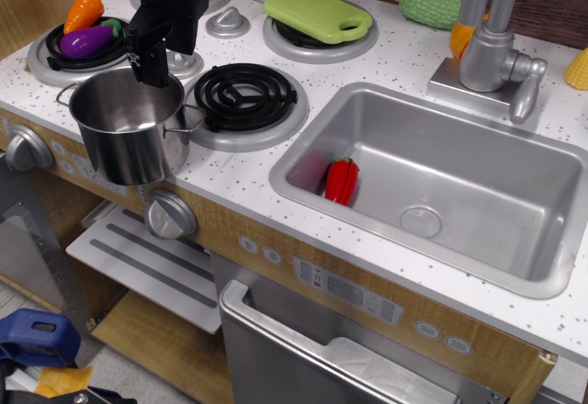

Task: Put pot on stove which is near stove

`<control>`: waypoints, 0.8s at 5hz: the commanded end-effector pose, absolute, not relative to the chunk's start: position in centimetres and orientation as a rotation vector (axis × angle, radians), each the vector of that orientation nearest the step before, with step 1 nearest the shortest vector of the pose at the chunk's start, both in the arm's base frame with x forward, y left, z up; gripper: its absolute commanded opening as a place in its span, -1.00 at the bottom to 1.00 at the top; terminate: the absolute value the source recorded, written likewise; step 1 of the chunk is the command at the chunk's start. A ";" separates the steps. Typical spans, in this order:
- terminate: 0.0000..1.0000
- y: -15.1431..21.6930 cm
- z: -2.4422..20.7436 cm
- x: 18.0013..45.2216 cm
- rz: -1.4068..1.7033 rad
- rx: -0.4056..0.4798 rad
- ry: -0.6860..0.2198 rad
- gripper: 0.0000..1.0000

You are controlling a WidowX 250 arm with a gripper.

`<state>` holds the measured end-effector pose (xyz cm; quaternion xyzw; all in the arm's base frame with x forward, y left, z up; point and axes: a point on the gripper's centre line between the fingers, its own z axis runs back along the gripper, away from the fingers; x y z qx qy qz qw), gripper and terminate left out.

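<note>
The pot (pixel 129 138) sits left of the stove (pixel 243 101), sink (pixel 441 193) right.

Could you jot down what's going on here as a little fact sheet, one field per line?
setting: toy kitchen counter with a sink and round burners
pot: steel pot, upright, at the counter's front edge, partly overhanging it
gripper: black gripper at the pot's back rim; whether it is clamped cannot be told
stove: empty black coil burner just right of the pot
other burners: one holds a green cutting board, one a carrot and an eggplant
in sink: red pepper
</note>
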<state>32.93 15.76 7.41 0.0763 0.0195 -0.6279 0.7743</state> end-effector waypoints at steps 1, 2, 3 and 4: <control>-1.00 15.8 7.4 32.9 -1.360 0.165 0.042 1.00; -1.00 15.9 6.7 32.7 -1.352 0.144 0.009 1.00; -1.00 16.2 6.1 32.6 -1.353 0.151 -0.004 1.00; -1.00 16.2 5.6 32.3 -1.335 0.151 -0.025 1.00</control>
